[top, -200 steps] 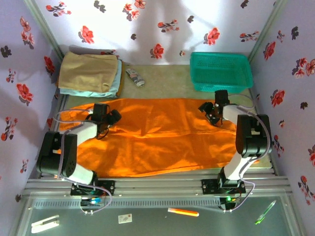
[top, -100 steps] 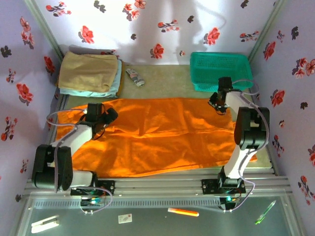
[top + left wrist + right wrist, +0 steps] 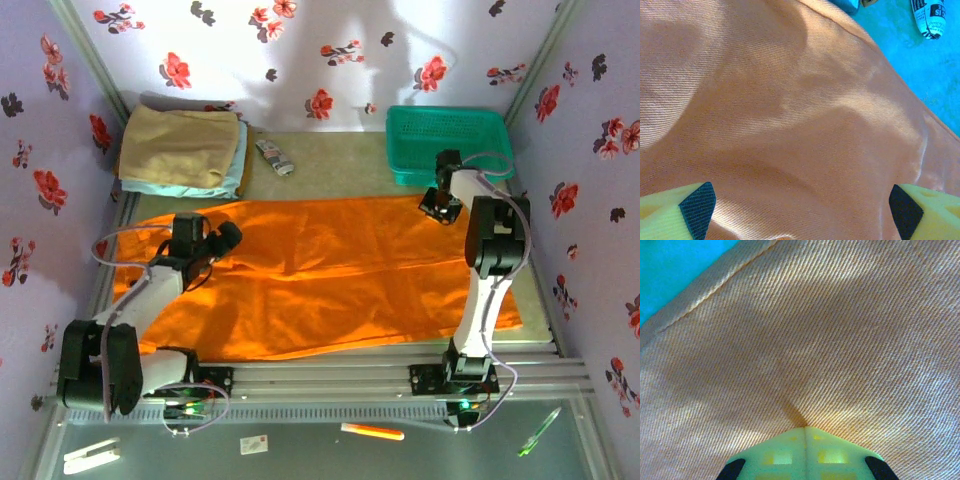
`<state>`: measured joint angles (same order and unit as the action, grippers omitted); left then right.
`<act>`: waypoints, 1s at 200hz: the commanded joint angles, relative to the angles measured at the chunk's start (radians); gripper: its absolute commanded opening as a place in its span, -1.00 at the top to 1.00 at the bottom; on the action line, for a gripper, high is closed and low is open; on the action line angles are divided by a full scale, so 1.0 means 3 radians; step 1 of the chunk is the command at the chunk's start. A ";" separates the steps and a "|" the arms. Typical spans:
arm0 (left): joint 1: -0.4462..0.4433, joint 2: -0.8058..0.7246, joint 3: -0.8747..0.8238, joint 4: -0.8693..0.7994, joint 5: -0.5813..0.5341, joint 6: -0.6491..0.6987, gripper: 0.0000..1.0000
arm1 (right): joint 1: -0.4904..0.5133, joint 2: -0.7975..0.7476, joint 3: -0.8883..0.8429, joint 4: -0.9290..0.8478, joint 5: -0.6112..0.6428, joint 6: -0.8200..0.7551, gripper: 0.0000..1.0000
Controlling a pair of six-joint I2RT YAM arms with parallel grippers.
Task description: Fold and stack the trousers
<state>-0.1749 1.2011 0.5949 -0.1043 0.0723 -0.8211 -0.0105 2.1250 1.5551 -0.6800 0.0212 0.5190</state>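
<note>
Trousers (image 3: 330, 280), bright orange, lie spread out nearly flat across the middle of the tabletop (image 3: 330, 160), running from the left arm's side to the right arm's side with only shallow wrinkles, so as far as I can judge no fold has been made yet. The right claw (image 3: 438, 205) sits at the far right edge of the cloth, just in front of the green basket (image 3: 450, 145). In its own wrist view its fingers are closed tight (image 3: 805, 432), and a small pucker of the orange weave (image 3: 815, 340) runs right into the tips, so I take it to be pinching the fabric close to a stitched hem. The left claw (image 3: 230, 238) is over the far left part of the garment with its fingers spread wide and nothing between them. Its wrist camera looks down between the yellow tips (image 3: 800, 210) onto rumpled cloth (image 3: 790, 100), and I cannot tell whether they touch it. Beyond that edge lies a small packet (image 3: 274, 156) on the bare surface. In the far left corner the tan folded garment (image 3: 180, 145) rests on the light blue folded garment (image 3: 241, 160). That looks like the likely stack, and it is just beyond the orange cloth. What is left, I would say, is nearly everything: a matching grip on the left, the folds, then the carry onto the pile.
</note>
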 commanded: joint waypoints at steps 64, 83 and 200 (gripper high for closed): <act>-0.0031 0.0237 0.0156 0.0144 0.0246 0.0198 -0.90 | -0.0092 0.0330 0.0357 -0.0369 0.0209 -0.0131 1.00; -0.0036 0.0209 0.0255 -0.0027 0.0260 0.0259 -0.95 | -0.0018 -0.0074 0.0061 -0.0203 0.0048 -0.0071 1.00; 0.0039 0.1003 0.0240 0.0335 0.0101 0.0002 -0.95 | 0.1233 -0.0308 -0.0677 0.0381 -0.0448 0.0479 1.00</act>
<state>-0.1635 1.4231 0.6483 -0.0769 0.0834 -0.7883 0.4232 1.9968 1.3788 -0.5671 -0.0914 0.6147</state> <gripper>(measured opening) 0.989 0.058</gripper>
